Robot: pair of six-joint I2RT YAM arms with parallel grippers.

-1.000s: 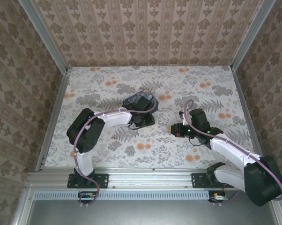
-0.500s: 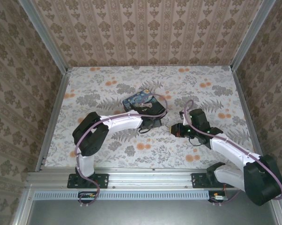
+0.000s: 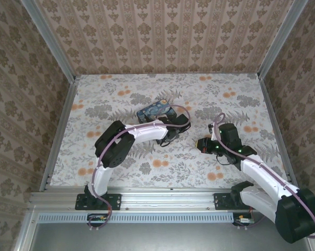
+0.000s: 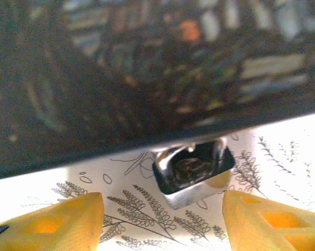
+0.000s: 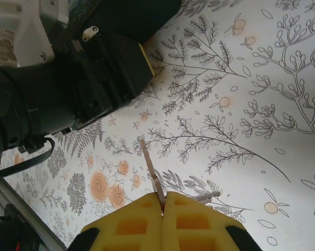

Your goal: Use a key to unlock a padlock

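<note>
In the left wrist view the left end effector (image 4: 160, 212) is seen with its yellow fingertips (image 4: 58, 219) held well apart and nothing gripped between them. Just ahead of the gap, the padlock (image 4: 191, 172) is found on the floral worktop (image 4: 121, 209), a small shiny metal body lying at the lower edge of the dark blue swirl-painted box (image 4: 147, 68). Its upper part is hidden by that edge, so contact with the box cannot be judged. In the top external view the left end effector (image 3: 174, 127) is placed near the middle of the worktop (image 3: 121, 89), at the near right corner of the box (image 3: 155, 111), which lies slightly towards the far edge. In the right wrist view the right end effector (image 5: 162, 206) is shown pressed together and clamped on the key (image 5: 151, 170), whose thin grey blade is pointed up and away from the fingers, clear of the worktop pattern. A short thin metal piece (image 5: 207, 197) is seen jutting sideways beside the clamped fingers. The black wrist of the left arm (image 5: 68, 78) is seen beyond the key, apart from it. From above, the right end effector (image 3: 201, 145) is located right of centre, apart from the left one.
</note>
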